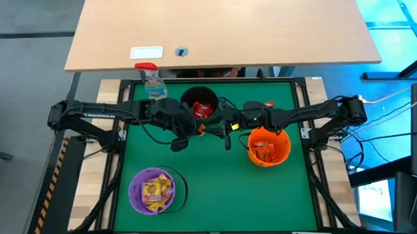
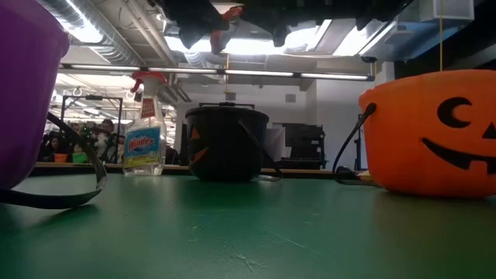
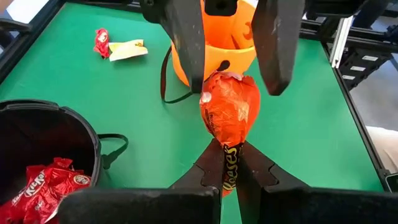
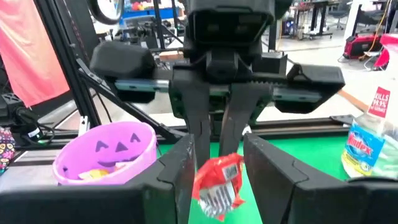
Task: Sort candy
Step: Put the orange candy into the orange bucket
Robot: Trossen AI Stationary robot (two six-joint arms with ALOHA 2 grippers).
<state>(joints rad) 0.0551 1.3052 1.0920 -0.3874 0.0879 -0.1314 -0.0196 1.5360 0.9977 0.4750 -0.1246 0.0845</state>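
My left gripper (image 3: 225, 163) is clamped on the orange candy (image 3: 229, 112) mid-air between both arms; right gripper (image 3: 233, 46) stands half-spread around it. I'd close right on the candy, open left, then carry with right to the orange bucket (image 1: 269, 147)

Place: robotics lab or workshop hall.
Ceiling: exposed ducts and long strip lights, open industrial span.
Frame: metal rig (image 4: 81, 93) bolted around a green worktop (image 1: 217, 179).
Floor: grey, with black-and-yellow hazard tape (image 1: 50, 192) beside the rig.
Surroundings: pale wooden desk (image 1: 219, 26) just behind, loose cables (image 1: 395, 96), more benches and equipment across the room.
People: seated far off at distant benches (image 2: 74, 143).
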